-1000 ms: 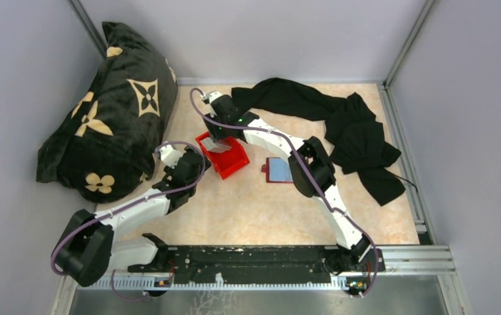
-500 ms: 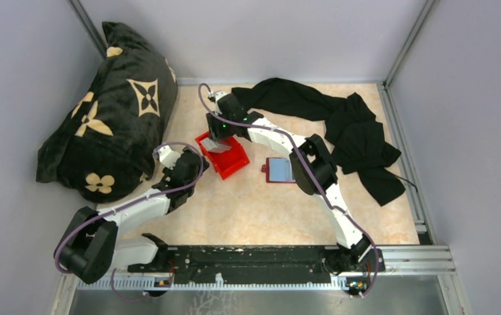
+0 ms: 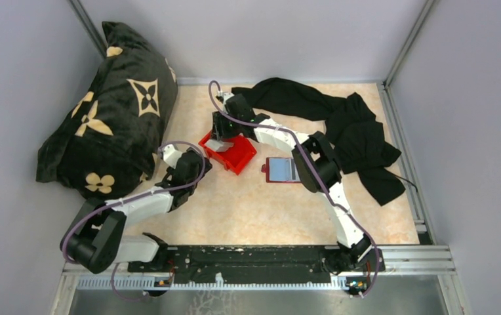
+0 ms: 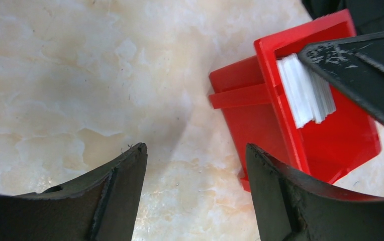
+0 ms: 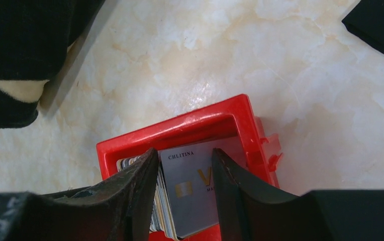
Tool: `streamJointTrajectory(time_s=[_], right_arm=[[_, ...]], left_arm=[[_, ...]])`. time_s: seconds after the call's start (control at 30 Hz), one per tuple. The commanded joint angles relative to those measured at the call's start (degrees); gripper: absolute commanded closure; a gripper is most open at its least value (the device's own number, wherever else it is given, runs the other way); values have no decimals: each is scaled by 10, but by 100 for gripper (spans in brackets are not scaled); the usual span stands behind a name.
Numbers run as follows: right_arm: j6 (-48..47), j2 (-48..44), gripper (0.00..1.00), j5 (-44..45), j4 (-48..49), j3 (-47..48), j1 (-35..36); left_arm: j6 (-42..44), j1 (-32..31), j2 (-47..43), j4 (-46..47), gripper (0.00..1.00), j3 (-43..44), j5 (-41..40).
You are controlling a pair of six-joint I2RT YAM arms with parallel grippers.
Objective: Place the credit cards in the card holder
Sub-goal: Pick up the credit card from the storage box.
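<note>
The credit cards (image 5: 190,186) stand as a leaning stack inside a bright red plastic bin (image 5: 180,125); the top one is silver-grey with a gold chip. My right gripper (image 5: 185,153) is open and dips into the bin, its fingers straddling the stack with the top card's face showing between them. Whether they touch it I cannot tell. From the left wrist, the cards (image 4: 305,90) show edge-on under a right finger. My left gripper (image 4: 195,146) is open over bare table just left of the bin (image 4: 245,115). The card holder (image 3: 280,169) lies open on the table right of the bin (image 3: 238,157).
A big black cushion with cream flower marks (image 3: 110,111) fills the left side. Black cloth (image 3: 353,131) sprawls along the back right, close behind the right arm. Grey walls enclose the table on three sides.
The right gripper has turned, and the red bin has slid and turned with it. The left gripper has crept a little closer to the bin.
</note>
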Motion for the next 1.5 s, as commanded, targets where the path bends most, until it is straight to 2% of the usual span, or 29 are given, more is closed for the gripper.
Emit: streamJointTrajectory(time_s=[0.0, 0.5, 1.47], right_arm=[[-2, -31, 57, -8, -23, -29, -2], [0, -74, 63, -18, -8, -66, -3], [15, -121, 68, -31, 9, -89, -6]], left_arm=[[6, 6, 26, 16, 22, 21, 30], [3, 6, 123, -7, 22, 83, 53], [13, 18, 148, -22, 21, 113, 56]])
